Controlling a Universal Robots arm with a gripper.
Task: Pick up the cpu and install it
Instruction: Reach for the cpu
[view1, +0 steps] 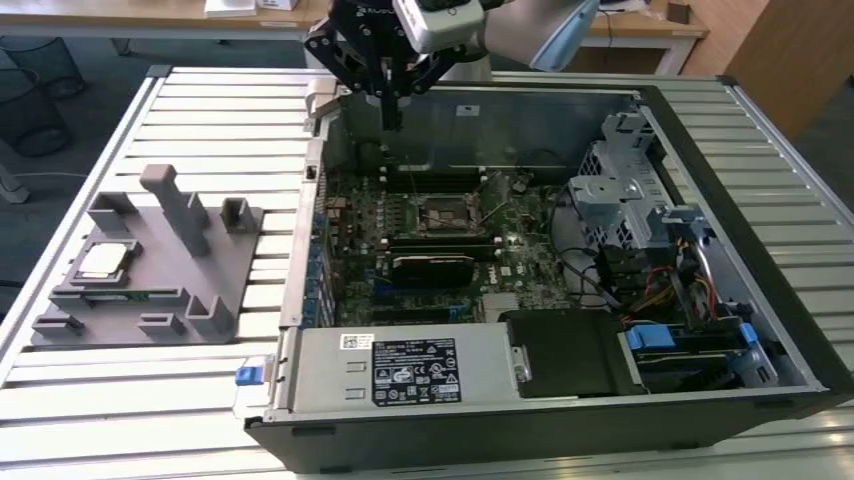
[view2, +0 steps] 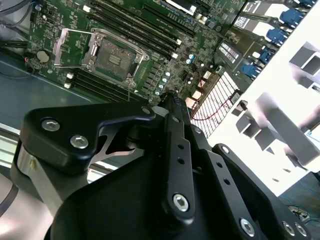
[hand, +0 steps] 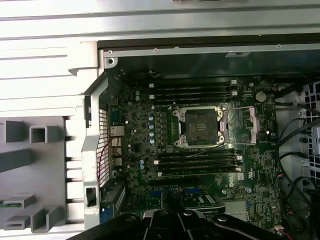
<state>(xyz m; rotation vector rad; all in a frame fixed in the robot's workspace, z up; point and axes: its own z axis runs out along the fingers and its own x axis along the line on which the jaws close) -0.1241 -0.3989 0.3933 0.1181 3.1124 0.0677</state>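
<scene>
Between gripper (view1: 391, 127) and cpu (view1: 104, 260) stands the case wall (view1: 304, 250).

The table (view1: 134, 400) is white, ribbed in long parallel slats. On the exterior view's left, a plain grey tray (view1: 247, 255) carries the cpu (view1: 104, 260), silver-grey on top with a tan rim, and a green memory stick (view1: 127, 295). The computer case (view1: 534, 440) is black outside and grey metal inside. Its board (view1: 441, 235) is dark green with black slots. The socket (hand: 202, 127) has a silver frame around a dark centre. Blue clips (view1: 657, 336) show at the exterior view's right. The hand (view1: 391, 118) is black.
</scene>
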